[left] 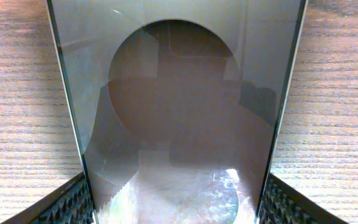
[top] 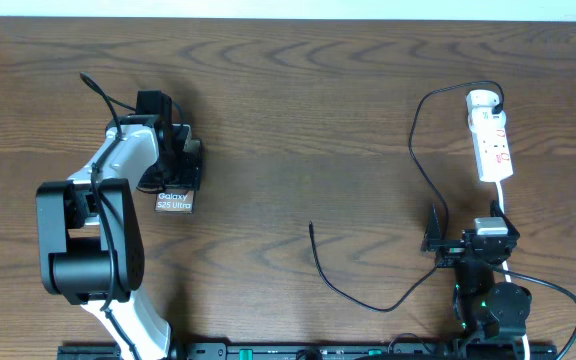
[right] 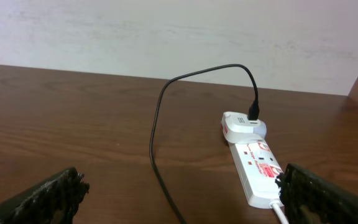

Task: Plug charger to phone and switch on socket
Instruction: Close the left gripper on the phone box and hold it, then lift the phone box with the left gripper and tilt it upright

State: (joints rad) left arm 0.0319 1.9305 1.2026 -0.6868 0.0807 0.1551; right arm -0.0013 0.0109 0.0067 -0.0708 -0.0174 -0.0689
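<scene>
Left fingers (left: pixel 73 208) are clamping the phone (left: pixel 179 112) by its edges, right fingers (right: pixel 48 199) are hanging wide and empty far from the phone, and I am judging both steps pending: the charger's cable is lying loose on the tabletop (top: pixel 298 120), apart from the phone, the charger itself plugged into the socket (top: pixel 493 145).

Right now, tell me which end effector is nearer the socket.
Right. The right end effector sits close to the socket; the left end effector is across the table at the phone.

left gripper (top: pixel 176 175): extended forward, clamped on phone (top: pixel 173 200) | right gripper (top: pixel 438 240): raised, jaws wide apart
</scene>
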